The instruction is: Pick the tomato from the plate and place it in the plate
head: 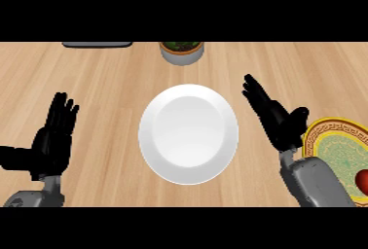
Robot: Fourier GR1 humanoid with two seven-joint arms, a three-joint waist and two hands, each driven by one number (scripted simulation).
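You see the worktop carrying a white plate at centre and a patterned plate at the right edge. Both hands are open, fingers straight: the left hand near the left edge, the right hand between the plates. The tomato sits on the patterned plate, beside the right forearm.

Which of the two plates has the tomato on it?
The yellow patterned plate at the right edge, beside the right hand, holds the tomato. The white plate in the centre holds nothing.
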